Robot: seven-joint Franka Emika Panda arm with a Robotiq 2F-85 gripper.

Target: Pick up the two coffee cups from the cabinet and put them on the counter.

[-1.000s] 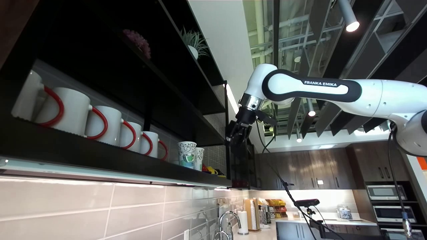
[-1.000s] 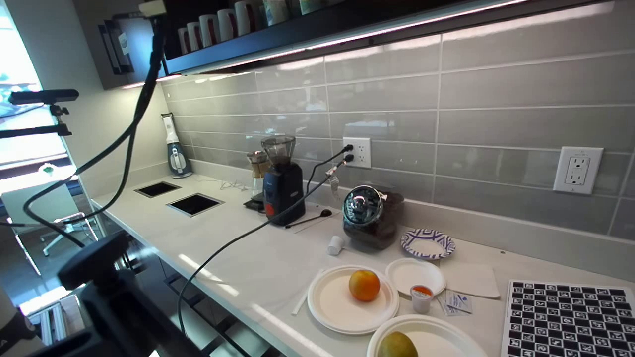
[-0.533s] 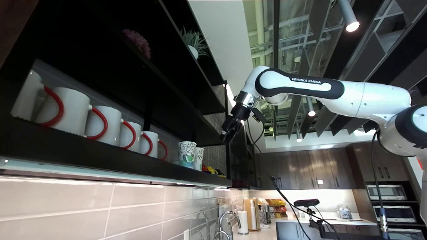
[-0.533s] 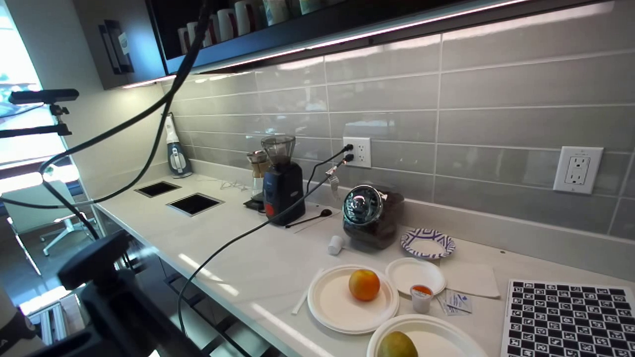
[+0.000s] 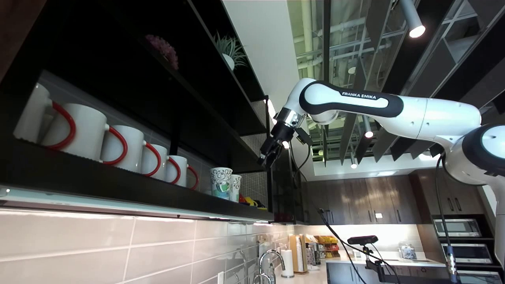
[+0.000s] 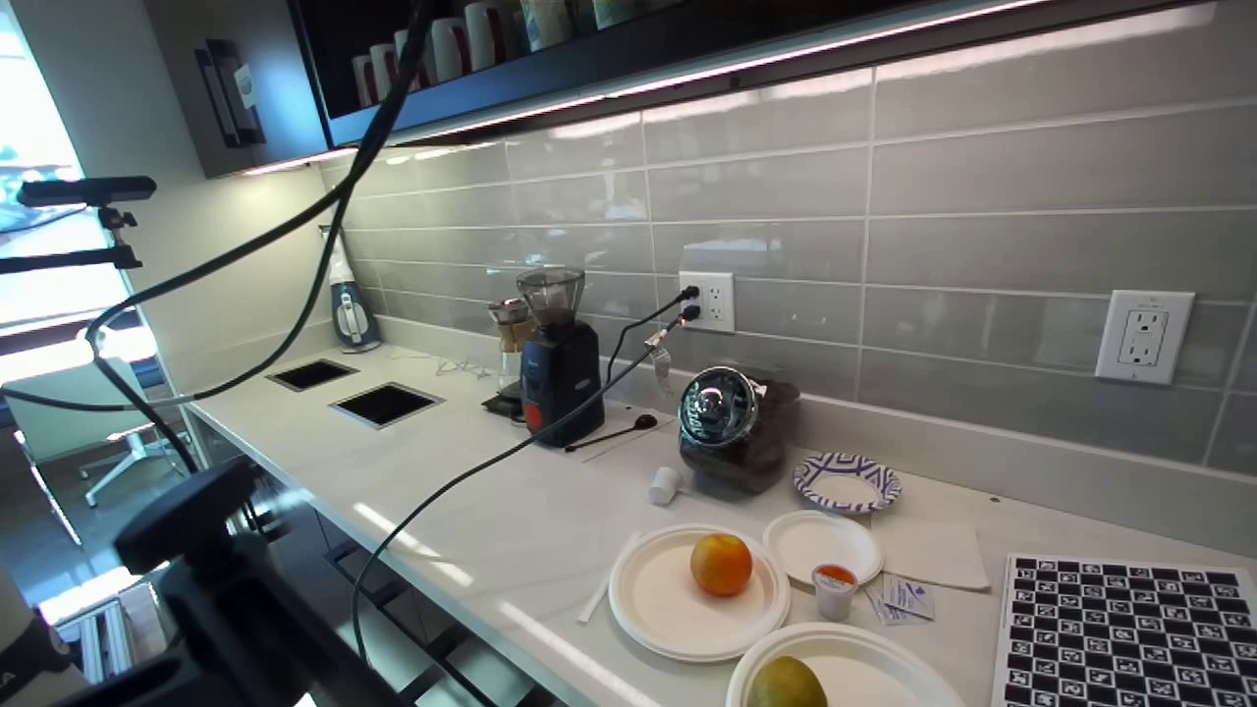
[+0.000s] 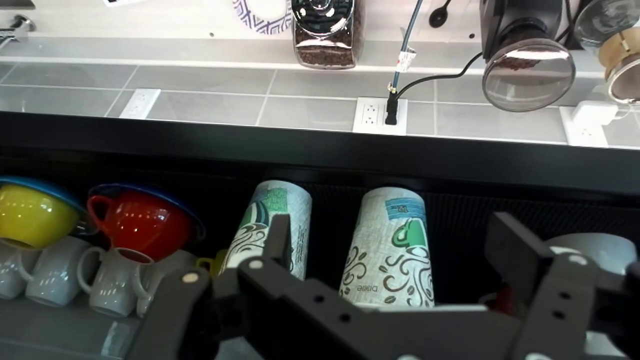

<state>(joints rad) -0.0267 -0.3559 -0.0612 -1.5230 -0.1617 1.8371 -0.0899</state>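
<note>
White counter (image 6: 511,520), gray tiles (image 6: 982,177) — dark cabinet (image 5: 130,183) (lit beneath), slatted ceiling (image 5: 436,71)

Two paper cups (image 5: 221,184) stand upright in the dark open-shelved cabinet (image 5: 118,183). Left of the cups stand red-handled white mugs (image 5: 90,130); right of the cups sit red and yellow items (image 5: 250,202). The end effector (image 5: 264,161) hangs apart, above and right of the cups.

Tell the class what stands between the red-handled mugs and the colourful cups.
One paper cup and, beside it, a second paper cup, in the wrist view.
</note>
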